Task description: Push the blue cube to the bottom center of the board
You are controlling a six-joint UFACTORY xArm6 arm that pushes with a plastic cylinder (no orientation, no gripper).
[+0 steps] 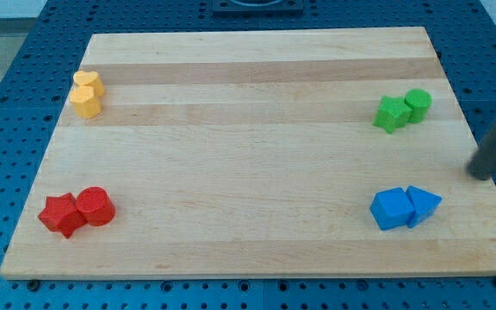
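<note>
The blue cube [391,209] lies near the board's bottom right, touching a blue triangular block [424,205] on its right. My rod comes in from the view's right edge, blurred, and my tip [480,175] is above and to the right of the blue blocks, apart from them, near the board's right edge.
The wooden board [248,146] lies on a blue pegboard table. Two green blocks [392,113] [418,104] sit at the upper right. Two yellow blocks [85,102] [88,83] sit at the upper left. A red star block [62,214] and a red cylinder [96,206] sit at the lower left.
</note>
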